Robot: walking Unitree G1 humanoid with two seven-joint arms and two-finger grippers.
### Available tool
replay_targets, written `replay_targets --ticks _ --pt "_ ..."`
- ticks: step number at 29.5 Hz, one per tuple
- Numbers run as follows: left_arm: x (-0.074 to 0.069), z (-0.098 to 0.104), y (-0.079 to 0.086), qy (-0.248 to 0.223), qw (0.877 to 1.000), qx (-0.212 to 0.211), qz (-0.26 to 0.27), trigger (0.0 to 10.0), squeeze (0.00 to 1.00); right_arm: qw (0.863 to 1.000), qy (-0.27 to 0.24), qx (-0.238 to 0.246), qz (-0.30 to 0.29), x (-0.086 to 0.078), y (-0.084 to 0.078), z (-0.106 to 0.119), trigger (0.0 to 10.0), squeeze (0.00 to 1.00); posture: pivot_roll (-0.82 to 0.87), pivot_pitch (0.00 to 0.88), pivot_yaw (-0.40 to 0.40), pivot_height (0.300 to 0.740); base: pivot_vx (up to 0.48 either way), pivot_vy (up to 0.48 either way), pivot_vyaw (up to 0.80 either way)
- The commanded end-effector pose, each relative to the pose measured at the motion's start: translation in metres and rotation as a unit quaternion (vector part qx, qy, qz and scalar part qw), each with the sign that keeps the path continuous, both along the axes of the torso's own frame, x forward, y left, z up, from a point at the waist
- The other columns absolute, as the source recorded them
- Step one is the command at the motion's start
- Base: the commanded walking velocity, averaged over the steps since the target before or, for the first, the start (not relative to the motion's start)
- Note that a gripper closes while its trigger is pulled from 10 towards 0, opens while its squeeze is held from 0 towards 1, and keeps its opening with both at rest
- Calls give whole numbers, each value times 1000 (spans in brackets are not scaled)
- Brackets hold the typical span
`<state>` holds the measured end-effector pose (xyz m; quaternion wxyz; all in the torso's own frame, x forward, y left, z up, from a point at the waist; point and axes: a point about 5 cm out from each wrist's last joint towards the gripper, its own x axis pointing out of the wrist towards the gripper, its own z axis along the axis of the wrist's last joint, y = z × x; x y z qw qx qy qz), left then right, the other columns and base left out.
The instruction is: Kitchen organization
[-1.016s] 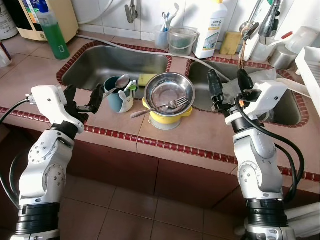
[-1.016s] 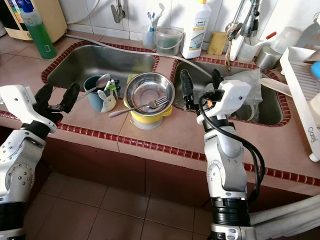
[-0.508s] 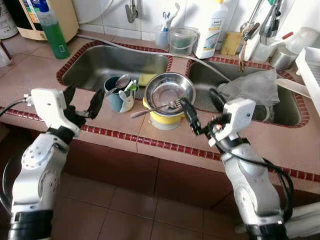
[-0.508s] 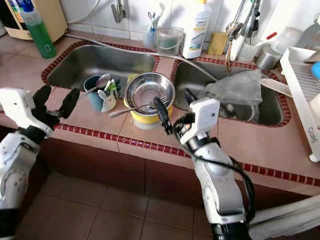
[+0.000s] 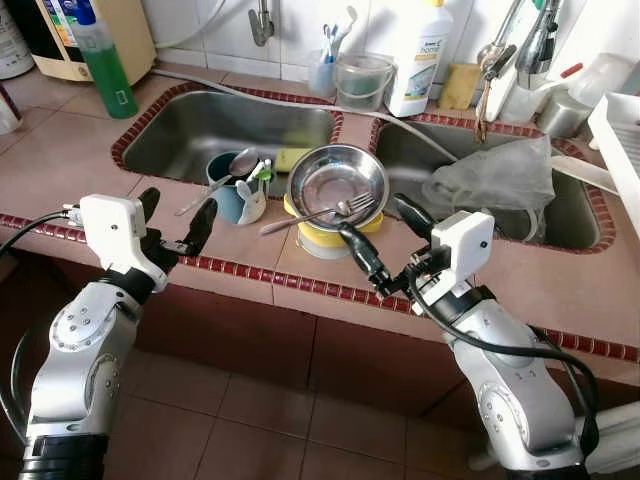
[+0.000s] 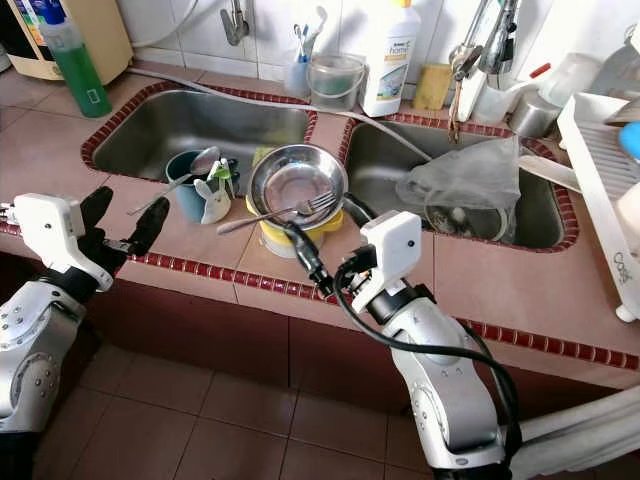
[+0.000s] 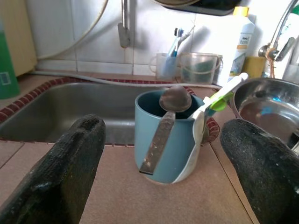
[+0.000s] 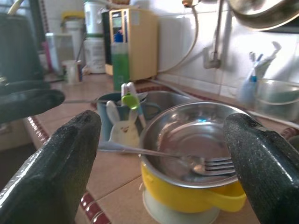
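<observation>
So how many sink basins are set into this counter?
2. The left sink basin lies behind the blue cup; the right sink basin holds a crumpled plastic bag.

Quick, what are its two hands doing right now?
Left gripper: open, empty, facing the blue cup.
Right gripper: open, empty, by the steel bowl.

Bowl (image 5: 337,183): polished steel, mirror-bright, seated on a glossy yellow plastic base (image 5: 330,238). Fork (image 5: 318,213) and spoon (image 7: 164,122): dull metal. Cup (image 7: 164,135): smooth matt blue. Bench (image 5: 70,150): matt pinkish tile with glazed dark-red edging. Sinks (image 5: 230,125): brushed steel. Bag (image 5: 490,180): thin translucent plastic. Fingers (image 8: 56,163): black, rough-textured rubber.
</observation>
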<state>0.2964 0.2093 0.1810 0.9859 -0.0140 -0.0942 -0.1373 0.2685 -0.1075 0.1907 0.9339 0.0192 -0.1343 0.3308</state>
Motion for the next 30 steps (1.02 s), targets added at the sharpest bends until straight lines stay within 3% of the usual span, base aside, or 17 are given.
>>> replay_targets --ticks 1,9,18,30 --pt "2 -2 -3 4 1000 14 -10 10000 0 1000 0 -4 18 -5 3 1 10000 0 -40 142 2 740 0 0 0" --pt "14 -6 -12 5 999 30 -30 10000 0 998 14 -12 62 -17 8 1 10000 0 -63 149 8 740 0 0 0" --pt "22 -3 -13 -3 999 33 -37 10000 0 997 19 -10 74 -22 9 3 10000 0 -78 151 11 740 0 0 0" --pt "22 1 -11 -15 998 36 -40 10000 0 997 21 -15 74 -22 6 4 10000 0 -71 145 7 740 0 0 0"
